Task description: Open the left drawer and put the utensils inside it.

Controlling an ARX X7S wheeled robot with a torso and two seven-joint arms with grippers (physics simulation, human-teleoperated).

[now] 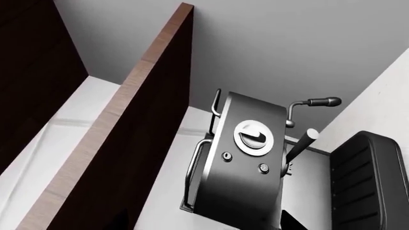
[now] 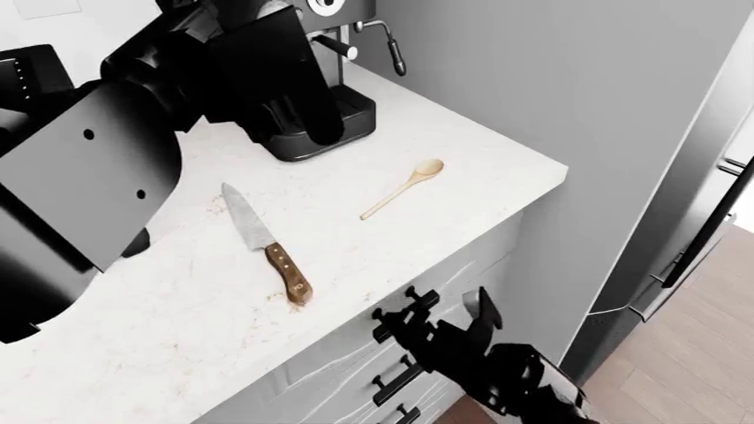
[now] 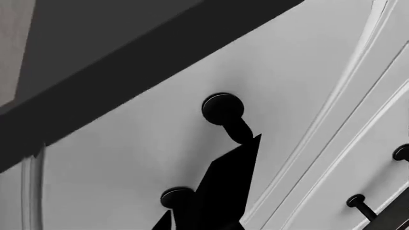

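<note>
The knife (image 2: pixel 265 243), steel blade and brown riveted handle, lies flat on the white counter (image 2: pixel 177 336). To its right lies the pale wooden spoon (image 2: pixel 403 188). Under the counter's front edge the left drawer (image 2: pixel 483 261) is closed. My right gripper (image 2: pixel 439 314) is at the drawer's handle, fingers closed on it. The right wrist view shows the white drawer front (image 3: pixel 160 143) close up, with the black bar handle (image 3: pixel 223 177) on its two posts. My left gripper (image 2: pixel 304 128) hangs over the espresso machine (image 2: pixel 353 110), far from the utensils; its jaws are not clear.
The black espresso machine (image 1: pixel 246 163) stands at the counter's back by the grey wall. A brown cabinet side (image 1: pixel 128 120) and a ribbed black appliance (image 1: pixel 370 182) flank it. More drawer handles (image 2: pixel 395 384) sit below. A fridge (image 2: pixel 707 203) stands to the right.
</note>
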